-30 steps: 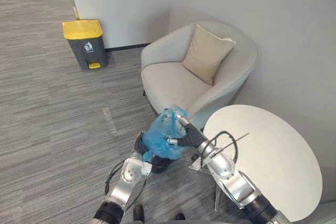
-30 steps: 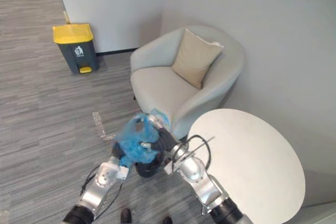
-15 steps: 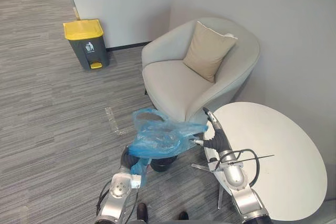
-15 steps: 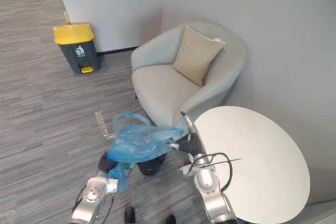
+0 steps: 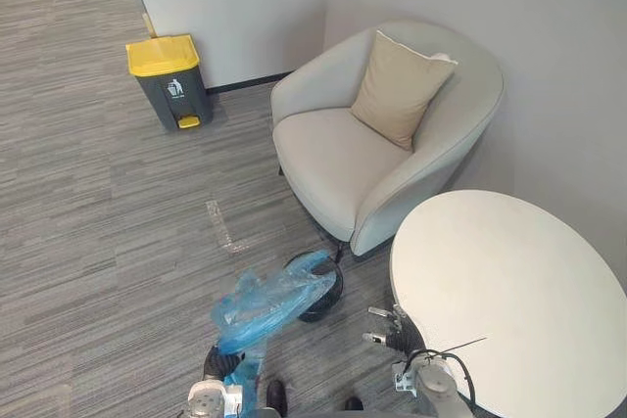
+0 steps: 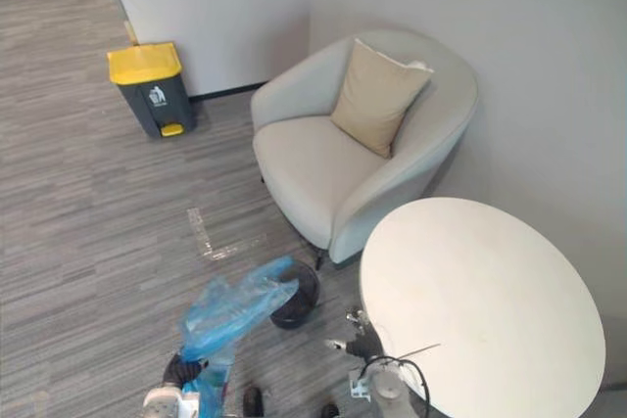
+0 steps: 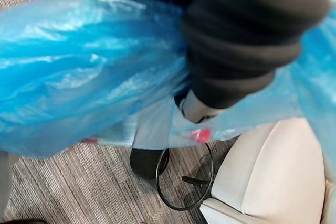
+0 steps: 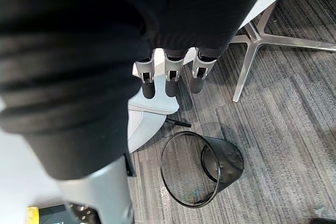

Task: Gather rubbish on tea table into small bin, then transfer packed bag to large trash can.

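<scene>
A blue plastic bag (image 5: 269,302) with rubbish in it hangs above the floor, and my left hand (image 5: 221,367) is shut on its lower end at the bottom of the view. In the left wrist view the bag (image 7: 79,77) spreads out past the hand's dark cover. Beside the bag, the small black bin (image 5: 328,291) stands on the floor. The right wrist view shows that the bin (image 8: 226,161) has no liner and nothing in it. My right hand (image 5: 392,332) is open by the white tea table (image 5: 509,291), its fingers (image 8: 168,80) straight and holding nothing.
A large grey trash can with a yellow lid (image 5: 168,80) stands against the far wall at the left. A beige armchair (image 5: 343,159) with a tan cushion (image 5: 402,90) sits behind the small bin. The table's metal foot (image 8: 257,45) rests near the bin.
My right hand has let go of the bag and drawn back beside the table. My left hand has pulled the bag lower and nearer, uncovering the small bin. The camera has shifted a little.
</scene>
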Tool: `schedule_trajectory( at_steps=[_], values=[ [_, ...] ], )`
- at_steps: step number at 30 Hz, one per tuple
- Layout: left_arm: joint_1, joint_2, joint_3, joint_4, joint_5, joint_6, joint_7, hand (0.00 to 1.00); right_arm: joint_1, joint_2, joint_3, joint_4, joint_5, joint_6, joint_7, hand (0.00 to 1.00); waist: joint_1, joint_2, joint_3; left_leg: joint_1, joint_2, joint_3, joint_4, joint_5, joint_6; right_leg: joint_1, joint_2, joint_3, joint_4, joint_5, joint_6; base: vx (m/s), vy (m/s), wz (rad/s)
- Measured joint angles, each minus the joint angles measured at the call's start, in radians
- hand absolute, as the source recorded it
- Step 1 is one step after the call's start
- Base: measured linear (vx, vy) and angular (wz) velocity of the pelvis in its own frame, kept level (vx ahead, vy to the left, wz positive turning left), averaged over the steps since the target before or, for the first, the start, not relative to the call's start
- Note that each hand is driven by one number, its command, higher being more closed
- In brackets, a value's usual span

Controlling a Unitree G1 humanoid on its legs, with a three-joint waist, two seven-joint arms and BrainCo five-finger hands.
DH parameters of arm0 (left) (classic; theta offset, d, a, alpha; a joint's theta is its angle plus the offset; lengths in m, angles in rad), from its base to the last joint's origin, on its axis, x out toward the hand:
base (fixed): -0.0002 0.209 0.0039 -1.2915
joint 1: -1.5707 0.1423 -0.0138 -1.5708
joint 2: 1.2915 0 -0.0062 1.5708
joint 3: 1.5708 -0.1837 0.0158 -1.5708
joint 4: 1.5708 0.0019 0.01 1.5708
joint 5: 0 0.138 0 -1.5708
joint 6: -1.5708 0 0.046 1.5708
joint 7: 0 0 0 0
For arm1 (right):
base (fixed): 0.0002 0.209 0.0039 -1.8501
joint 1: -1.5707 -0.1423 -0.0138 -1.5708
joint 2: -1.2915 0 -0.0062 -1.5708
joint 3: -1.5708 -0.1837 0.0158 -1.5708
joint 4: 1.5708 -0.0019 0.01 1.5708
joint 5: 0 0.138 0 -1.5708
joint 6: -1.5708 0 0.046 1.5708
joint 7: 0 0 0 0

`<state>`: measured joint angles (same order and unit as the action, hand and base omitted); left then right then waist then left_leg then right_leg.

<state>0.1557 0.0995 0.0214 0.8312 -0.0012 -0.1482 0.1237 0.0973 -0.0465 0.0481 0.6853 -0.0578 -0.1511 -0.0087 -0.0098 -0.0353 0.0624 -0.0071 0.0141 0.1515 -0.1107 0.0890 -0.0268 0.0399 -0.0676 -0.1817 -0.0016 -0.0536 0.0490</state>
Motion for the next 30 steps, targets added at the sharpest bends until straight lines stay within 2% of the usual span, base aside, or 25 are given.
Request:
schedule_trajectory(
  at_steps=[3, 10, 13, 15, 16, 17, 18, 19, 20, 22, 23, 25, 26, 27, 28, 30],
  values=[
    [-0.006, -0.007, 0.0, 0.054, 0.0, 0.002, 0.0, 1.0, -0.019, 0.002, -0.01, 0.099, 0.0, 0.01, -0.01, 0.0, 0.0, 0.002, 0.004, 0.015, -0.005, -0.001, 0.0, -0.007, 0.001, 0.017, -0.005, 0.0, 0.001, -0.007, 0.004, 0.0, 0.0, 0.0],
    [0.0, -0.007, 0.003, 0.078, -0.002, 0.002, 0.003, 1.0, -0.04, 0.003, -0.019, 0.144, -0.001, 0.024, -0.016, 0.0, 0.009, 0.01, 0.033, 0.036, -0.009, 0.045, 0.0, -0.019, 0.008, 0.008, -0.01, 0.048, 0.019, -0.01, 0.01, 0.01, 0.026, -0.19],
    [-0.01, -0.009, 0.008, 0.085, -0.002, 0.002, 0.004, 1.0, -0.081, 0.0, -0.019, 0.163, -0.003, 0.026, -0.033, 0.0, 0.011, 0.016, 0.043, 0.021, -0.009, 0.092, 0.006, -0.022, 0.012, -0.046, -0.011, 0.096, 0.052, -0.006, 0.014, 0.01, 0.06, -0.47],
    [-0.027, -0.012, 0.032, 0.09, -0.002, 0.002, 0.004, 1.0, -0.112, -0.002, -0.019, 0.161, -0.01, 0.028, -0.043, 0.0, 0.013, 0.014, 0.073, 0.013, -0.011, 0.126, 0.007, -0.018, 0.017, -0.081, -0.013, 0.128, 0.089, -0.002, 0.017, 0.01, 0.064, -0.55],
    [-0.044, -0.012, 0.037, 0.092, -0.004, 0.002, 0.005, 1.0, -0.125, 0.003, -0.012, 0.155, -0.015, 0.031, -0.052, 0.0, 0.017, 0.01, 0.085, -0.002, -0.009, 0.146, 0.023, -0.017, 0.026, -0.122, -0.019, 0.128, 0.143, -0.001, 0.018, -0.09, 0.05, -0.19],
    [-0.067, -0.017, 0.037, 0.087, -0.004, 0.002, 0.004, 1.0, -0.125, 0.005, -0.011, 0.14, -0.018, 0.035, -0.054, 0.0, 0.016, 0.009, 0.094, -0.049, -0.001, 0.143, 0.104, -0.037, 0.053, -0.163, -0.029, 0.108, 0.213, 0.007, 0.032, -0.1, 0.033, 0.0],
    [-0.068, -0.023, 0.042, 0.073, -0.004, 0.001, 0.004, 1.0, -0.123, 0.004, -0.011, 0.129, -0.02, 0.038, -0.055, 0.0, 0.018, 0.016, 0.099, -0.057, 0.011, 0.141, 0.128, -0.053, 0.061, -0.167, -0.031, 0.095, 0.255, -0.015, 0.041, -0.08, 0.005, 0.3],
    [-0.07, -0.033, 0.059, 0.054, -0.004, 0.0, 0.004, 1.0, -0.117, 0.011, -0.006, 0.1, -0.02, 0.043, -0.059, 0.0, 0.018, 0.007, 0.104, -0.067, 0.01, 0.144, 0.169, -0.072, 0.073, -0.203, -0.062, 0.062, 0.449, -0.095, 0.02, -0.04, -0.013, 0.37],
    [-0.07, -0.035, 0.064, 0.04, -0.004, 0.001, 0.006, 1.0, -0.109, 0.019, -0.005, 0.075, -0.021, 0.042, -0.06, 0.0, 0.018, 0.008, 0.105, -0.085, 0.007, 0.138, 0.209, -0.092, 0.076, -0.216, -0.082, 0.056, 0.593, -0.144, 0.023, -0.06, -0.028, 0.41],
    [-0.064, -0.037, 0.071, 0.013, -0.004, 0.001, 0.006, 1.0, -0.106, 0.031, -0.005, 0.066, -0.021, 0.038, -0.065, 0.0, 0.028, -0.008, 0.098, -0.124, 0.006, 0.121, 0.273, -0.116, 0.078, -0.202, -0.091, 0.07, 0.715, -0.192, 0.044, -0.1, -0.068, 0.3],
    [-0.064, -0.037, 0.078, 0.0, -0.004, 0.001, 0.006, 1.0, -0.107, 0.038, -0.005, 0.058, -0.021, 0.037, -0.071, 0.0, 0.043, -0.015, 0.095, -0.16, 0.005, 0.114, 0.309, -0.117, 0.078, -0.173, -0.087, 0.084, 0.722, -0.214, 0.062, -0.15, -0.116, 0.2],
    [-0.064, -0.044, 0.08, -0.019, -0.005, 0.001, 0.007, 1.0, -0.107, 0.038, -0.005, 0.04, -0.02, 0.037, -0.074, 0.0, 0.068, -0.029, 0.092, -0.213, 0.005, 0.111, 0.351, -0.112, 0.07, -0.119, -0.072, 0.09, 0.61, -0.277, 0.044, -0.18, -0.129, 0.12],
    [-0.063, -0.057, 0.08, -0.03, -0.005, 0.001, 0.008, 1.0, -0.113, 0.035, -0.006, 0.035, -0.02, 0.037, -0.078, 0.0, 0.075, -0.025, 0.095, -0.259, 0.011, 0.103, 0.373, -0.099, 0.056, -0.076, -0.05, 0.083, 0.469, -0.322, -0.004, -0.22, -0.146, 0.14],
    [-0.064, -0.076, 0.079, -0.025, -0.004, 0.002, 0.008, 1.0, -0.125, 0.032, -0.006, 0.038, -0.019, 0.039, -0.082, 0.0, 0.077, 0.005, 0.104, -0.292, 0.027, 0.085, 0.375, -0.078, 0.047, -0.067, -0.026, 0.074, 0.398, -0.331, -0.019, -0.24, -0.144, 0.31],
    [-0.062, -0.088, 0.077, -0.024, -0.004, 0.003, 0.008, 1.0, -0.123, 0.027, -0.006, 0.037, -0.018, 0.039, -0.084, 0.0, 0.071, 0.027, 0.106, -0.301, 0.037, 0.068, 0.366, -0.058, 0.038, -0.066, -0.01, 0.055, 0.381, -0.314, -0.028, -0.29, -0.129, 0.47],
    [-0.063, -0.108, 0.069, -0.035, -0.004, 0.002, 0.008, 1.0, -0.095, 0.027, -0.008, 0.039, -0.018, 0.045, -0.09, 0.0, 0.069, 0.053, 0.111, -0.285, 0.048, 0.033, 0.278, 0.005, 0.01, -0.064, 0.018, -0.001, 0.364, -0.289, -0.053, -0.32, -0.121, 0.56]
  ],
)
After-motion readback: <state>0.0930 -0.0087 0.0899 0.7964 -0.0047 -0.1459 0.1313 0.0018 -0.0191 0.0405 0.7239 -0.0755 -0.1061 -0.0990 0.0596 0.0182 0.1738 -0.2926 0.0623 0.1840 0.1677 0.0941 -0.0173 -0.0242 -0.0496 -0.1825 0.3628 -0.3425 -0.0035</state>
